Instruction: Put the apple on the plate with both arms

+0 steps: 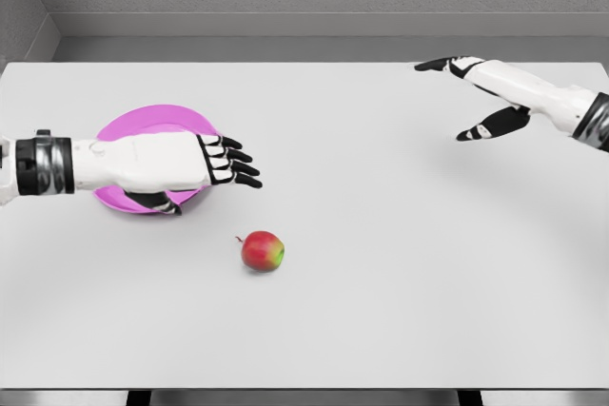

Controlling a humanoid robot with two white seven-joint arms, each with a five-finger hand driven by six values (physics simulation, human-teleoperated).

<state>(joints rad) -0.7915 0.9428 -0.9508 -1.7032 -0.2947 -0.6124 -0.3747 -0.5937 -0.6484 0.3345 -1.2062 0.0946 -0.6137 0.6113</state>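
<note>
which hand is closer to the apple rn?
Left. The left hand hovers over the pink plate, just up-left of the apple, fingers open. The right hand is far off near the table's back right, also open.

plate (124,125) table (381,282) left, under left hand (205,161) | apple (263,251) front-center | right hand (476,92) far right

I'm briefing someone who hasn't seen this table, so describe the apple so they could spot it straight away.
Start at the big white table and find the pink plate on its left side, partly covered by the left hand. The apple lies alone on the bare tabletop nearer the front edge, just right of the plate. It is the only small round red-and-green thing there.
</note>
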